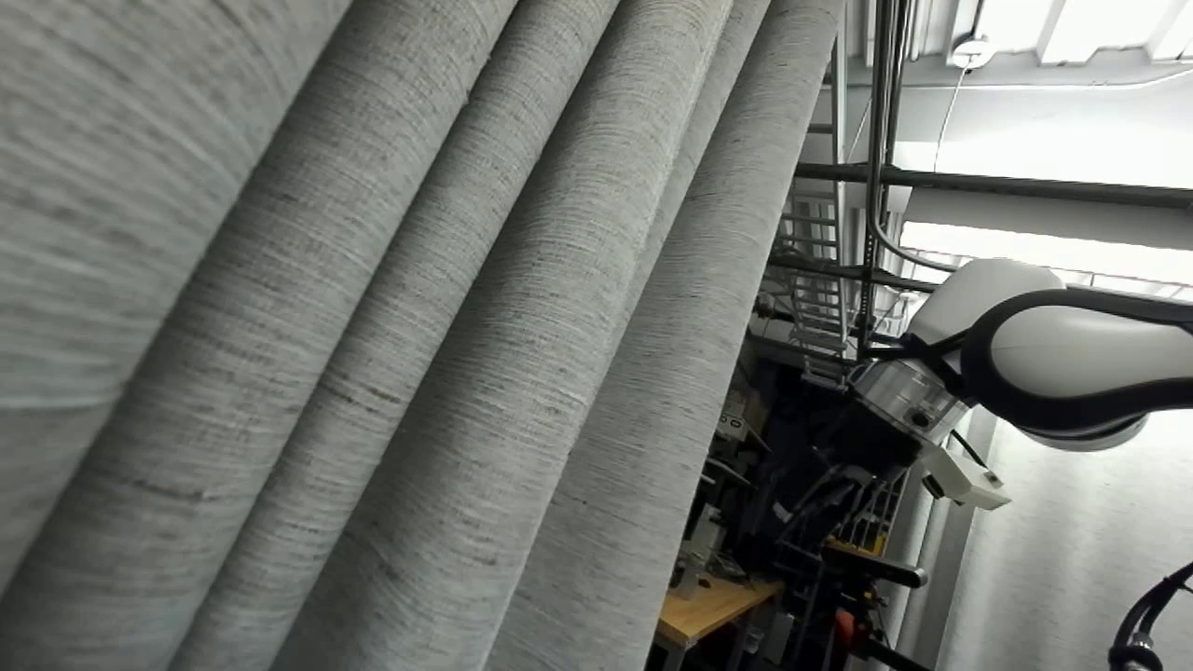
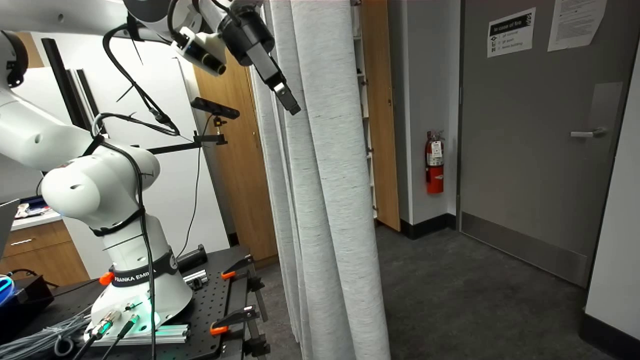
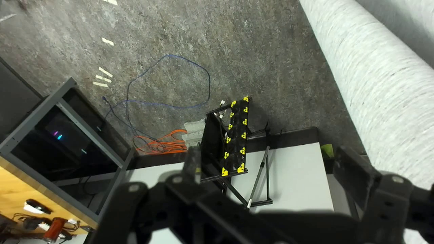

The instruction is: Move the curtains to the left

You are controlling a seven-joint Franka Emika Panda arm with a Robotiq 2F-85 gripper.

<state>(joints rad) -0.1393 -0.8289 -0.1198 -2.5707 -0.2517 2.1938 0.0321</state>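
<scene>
Dark mottled floor [image 2: 465,300], black baseboard [image 2: 430,226], pale wall [image 2: 622,260], grey door [image 2: 530,150] with metal handle [image 2: 589,133], tall wooden cabinet [image 2: 245,175].

Curtains [image 2: 330,175] cut off above and below in both exterior views

In an exterior view the arm [image 2: 90,195] is cut by the left and top edges; in the wrist view the gripper [image 3: 271,164] is blurred and clipped at the bottom; print on the upper paper [image 2: 577,22] is too small to read.

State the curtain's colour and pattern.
The curtain is grey with darker streaks, clearest in an exterior view.
</scene>
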